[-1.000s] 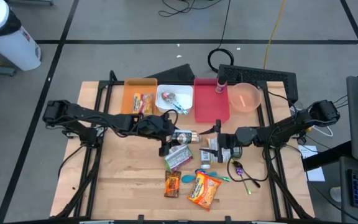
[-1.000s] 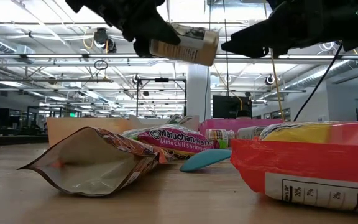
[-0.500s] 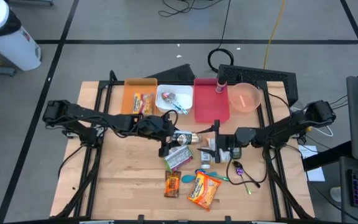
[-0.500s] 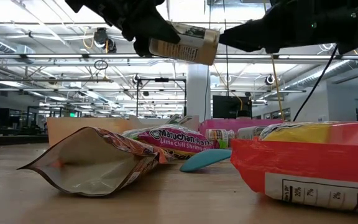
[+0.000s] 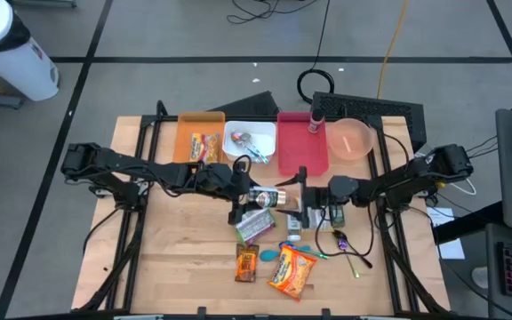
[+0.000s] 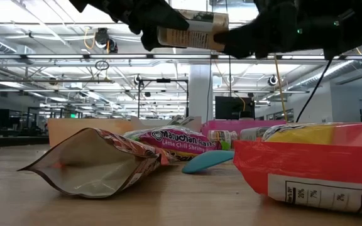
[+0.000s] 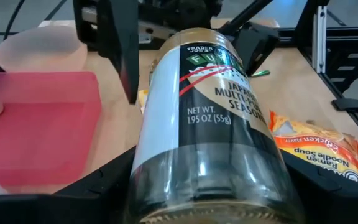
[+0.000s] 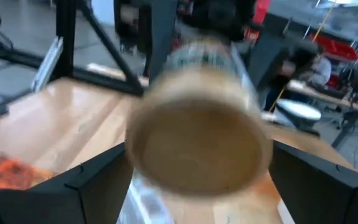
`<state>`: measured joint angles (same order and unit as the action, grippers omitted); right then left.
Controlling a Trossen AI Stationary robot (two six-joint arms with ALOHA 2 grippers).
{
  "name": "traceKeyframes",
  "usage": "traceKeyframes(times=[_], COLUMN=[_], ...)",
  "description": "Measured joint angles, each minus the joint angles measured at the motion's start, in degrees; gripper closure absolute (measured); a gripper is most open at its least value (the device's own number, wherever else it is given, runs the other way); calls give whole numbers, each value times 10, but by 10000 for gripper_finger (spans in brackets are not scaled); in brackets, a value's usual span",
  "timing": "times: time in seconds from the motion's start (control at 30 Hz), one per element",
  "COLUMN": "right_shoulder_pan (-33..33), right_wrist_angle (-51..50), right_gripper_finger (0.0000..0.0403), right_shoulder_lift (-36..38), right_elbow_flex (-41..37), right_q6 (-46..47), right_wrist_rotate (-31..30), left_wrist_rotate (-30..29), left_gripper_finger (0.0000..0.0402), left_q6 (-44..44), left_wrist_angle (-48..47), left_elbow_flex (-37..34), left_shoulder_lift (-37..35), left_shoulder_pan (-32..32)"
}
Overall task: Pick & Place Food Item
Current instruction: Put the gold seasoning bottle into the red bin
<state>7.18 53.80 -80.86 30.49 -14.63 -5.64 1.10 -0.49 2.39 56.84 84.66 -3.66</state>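
Worktop (image 5: 167,267) from above: seasoning jar (image 5: 265,196) lay sideways mid-air, clamped by left pincer (image 5: 241,193), cap toward right pincer (image 5: 301,197); low view, jar's axis level between them; right wrist view, right pincer gaped around jar's end, gripping nothing.

Grey floor (image 5: 176,36) crossed by black tape lines, white bin (image 5: 12,49), open ceiling with bright strip lights (image 6: 43,59), dark monitors (image 6: 231,107).

clear glass jar with white label (image 7: 210,118), frame centre: "TRADER JOE'S", "1.95 OZ (55g)" | orange packet (image 7: 316,149), right: "Chicken Ramen Noodle Soup" | pink packet (image 6: 180,142), centre: "Maruchan"
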Motion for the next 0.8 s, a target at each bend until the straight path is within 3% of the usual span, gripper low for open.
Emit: traceKeyframes(times=[0.47, 0.8], right_shoulder_pan=[0, 0], right_wrist_angle=[27, 43], right_gripper_finger=[58, 99], right_shoulder_lift=[-44, -44], right_elbow_flex=[26, 26], right_q6=[3, 4], right_wrist_rotate=[27, 26], left_wrist_rotate=[4, 4], left_gripper_finger=[123, 111], left_q6=[2, 2], left_wrist_angle=[-2, -4], left_elbow_flex=[0, 0], left_shoulder_lift=[0, 0], left_shoulder_pan=[0, 0])
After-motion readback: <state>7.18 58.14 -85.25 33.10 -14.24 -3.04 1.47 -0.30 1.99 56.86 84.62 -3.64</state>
